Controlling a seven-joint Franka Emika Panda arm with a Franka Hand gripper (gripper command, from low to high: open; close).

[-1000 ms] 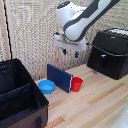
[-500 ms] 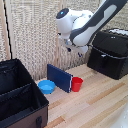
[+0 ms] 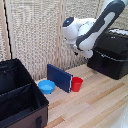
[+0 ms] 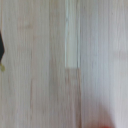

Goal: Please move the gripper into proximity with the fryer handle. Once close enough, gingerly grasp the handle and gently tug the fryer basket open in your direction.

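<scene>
In the exterior view, your arm has swung toward the black air fryer [image 3: 112,59] since a second ago: the white wrist bulk that hung above the red cup [image 3: 77,84] now sits closer to the fryer's near edge, well above the tabletop [image 3: 100,107]. That puts you on the approach, nothing more. The pincer [image 3: 76,50] shows as two small dark tips, set apart, under the wrist, and it is open (it seems to hold nothing). The fryer basket [image 3: 107,65], the lower front of the fryer, looks closed. The fryer handle is not plainly visible; it seems hidden behind the arm. Beside the cup stand a blue panel [image 3: 59,77] and a blue bowl [image 3: 47,87], with the black compartmented case [image 3: 20,95] farther from the fryer. None of these has moved.

In the wrist view, you see only blurred pale wood planks, a faint red smear at one edge, a dark corner of something at the left edge, and no fingers. Judging by that, the camera does not yet face the handle.
</scene>
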